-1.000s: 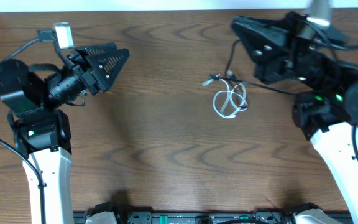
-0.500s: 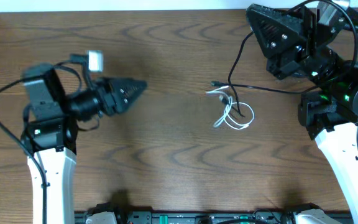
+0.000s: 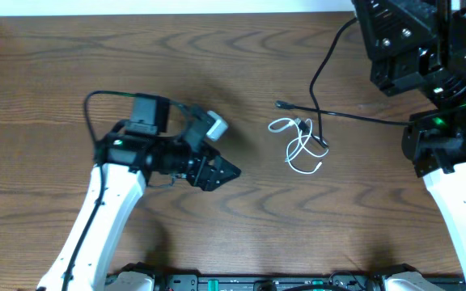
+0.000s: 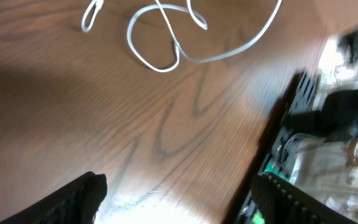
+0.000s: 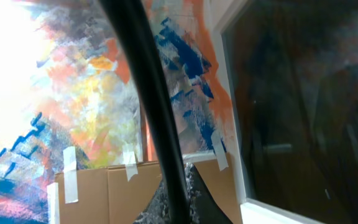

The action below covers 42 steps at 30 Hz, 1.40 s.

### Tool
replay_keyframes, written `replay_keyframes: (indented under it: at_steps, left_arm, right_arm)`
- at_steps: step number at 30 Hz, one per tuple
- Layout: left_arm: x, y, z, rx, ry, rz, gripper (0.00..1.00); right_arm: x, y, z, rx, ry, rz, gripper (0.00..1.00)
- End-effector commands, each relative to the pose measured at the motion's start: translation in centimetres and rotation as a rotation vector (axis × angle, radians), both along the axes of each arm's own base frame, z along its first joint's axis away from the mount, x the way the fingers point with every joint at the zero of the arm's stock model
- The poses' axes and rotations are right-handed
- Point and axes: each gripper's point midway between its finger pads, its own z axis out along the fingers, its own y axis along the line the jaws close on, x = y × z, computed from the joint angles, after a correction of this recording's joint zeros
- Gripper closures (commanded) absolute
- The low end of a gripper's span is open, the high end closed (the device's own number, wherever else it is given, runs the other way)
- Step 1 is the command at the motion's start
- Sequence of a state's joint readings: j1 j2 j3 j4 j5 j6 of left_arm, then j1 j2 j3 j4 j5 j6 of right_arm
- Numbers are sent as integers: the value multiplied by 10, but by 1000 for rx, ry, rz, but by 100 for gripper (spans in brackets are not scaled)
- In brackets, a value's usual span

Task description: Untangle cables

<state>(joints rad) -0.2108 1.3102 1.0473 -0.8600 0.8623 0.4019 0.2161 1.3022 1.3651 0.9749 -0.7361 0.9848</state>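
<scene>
While my left pincer (image 3: 230,171) hangs released, its two fingers wide apart at the bottom corners of the wrist view with nothing between them, the white cable (image 4: 160,59) lies just ahead of it, flat on the counter (image 3: 136,65). From above, that pincer points to my right toward the tangle, near it but not touching. My right pincer (image 5: 180,190) is up at the far right. Its fingers meet at the bottom middle of its own view and a dark cord runs up out of them, so I judge it clenched on the black cable (image 3: 312,77), though that view is too close and dark to be certain.

Beyond the left pincer, the white cable makes a few loose loops that cross one another near the middle of the counter. The black cable rises from those loops toward the right pincer, and another stretch of it runs from a small plug end (image 3: 280,103) past the loops and off under my right arm. Among the loops I cannot tell which cord lies over which.

Both cords look light, limp and thin, so I expect them to slide and drag along together rather than resist. A pinch on a single white strand at the outer edge of a loop, away from the crossings, seems the best hold. Grabbing at the knot would likely take both.
</scene>
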Motion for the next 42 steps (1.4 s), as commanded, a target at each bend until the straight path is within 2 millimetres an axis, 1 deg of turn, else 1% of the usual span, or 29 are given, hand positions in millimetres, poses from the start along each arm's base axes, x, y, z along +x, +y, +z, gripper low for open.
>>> replay_keyframes:
  at_steps: [1, 3, 5, 8, 9, 10, 11, 15, 17, 24, 28, 29, 30, 31, 32, 33, 34, 35, 37, 38, 41, 42]
  left_arm:
    - [6, -21, -15, 22, -93, -131, 17]
    - [15, -31, -20, 21, -128, -153, 17]
    - [28, -44, -26, 17, -170, -164, 17]
    - [41, -65, -28, -16, -221, -177, 17]
    - [43, -70, -28, -22, -236, -188, 17]
    - [44, -82, -29, -36, -266, -215, 17]
    - [43, -87, -30, -41, -276, -228, 17]
    - [32, -119, -28, -77, -335, -314, 17]
    - [24, -129, -26, -89, -349, -345, 17]
    - [-7, -148, -29, -95, -320, -431, 16]
    - [-13, -151, -30, -95, -312, -448, 16]
    - [-12, -152, -30, -96, -317, -448, 18]
    - [-11, -152, -29, -100, -325, -447, 30]
    - [-8, -153, -28, -98, -342, -441, 53]
    - [-3, -153, -29, -80, -364, -426, 72]
    - [2, -152, -30, -63, -378, -413, 81]
    - [10, -149, -34, -21, -403, -383, 92]
    - [20, -145, -38, 31, -415, -333, 93]
    - [46, -129, -47, 147, -419, -182, 92]
    - [53, -124, -49, 174, -417, -139, 93]
    - [81, -103, -48, 211, -374, 62, 93]
    - [94, -91, -44, 209, -359, 149, 92]
  right_arm:
    - [-10, -8, 18, 35, -36, -15, 99]
    - [-11, -8, 19, 36, -35, -12, 99]
    - [-11, -8, 18, 32, -34, -10, 99]
    - [-11, -7, 18, 30, -35, -9, 99]
    - [-11, -7, 18, 30, -35, -9, 99]
    - [-11, -7, 18, 29, -36, -9, 99]
    - [-11, -7, 18, 28, -36, -8, 99]
    - [-10, -6, 16, 20, -29, -5, 99]
    - [-9, -6, 16, 19, -25, -5, 99]
    - [-6, -4, 13, 3, -11, -7, 99]
    - [-3, -4, 11, -4, 0, -11, 99]
    - [-3, -5, 11, -6, -1, -12, 99]
    - [-3, -5, 11, -6, -1, -14, 99]
    - [-3, -6, 11, -5, -1, -16, 99]
    - [-3, -6, 11, -5, -1, -16, 99]
    - [-2, -6, 11, -6, -1, -17, 99]
    - [-2, -7, 11, -6, -1, -20, 99]
    - [-1, -8, 11, -6, -1, -23, 99]
    - [1, -12, 10, -8, 0, -38, 99]
    - [2, -13, 10, -10, -1, -43, 99]
    - [7, -19, 6, -38, 0, -64, 99]
    - [9, -22, 3, -57, 4, -72, 99]
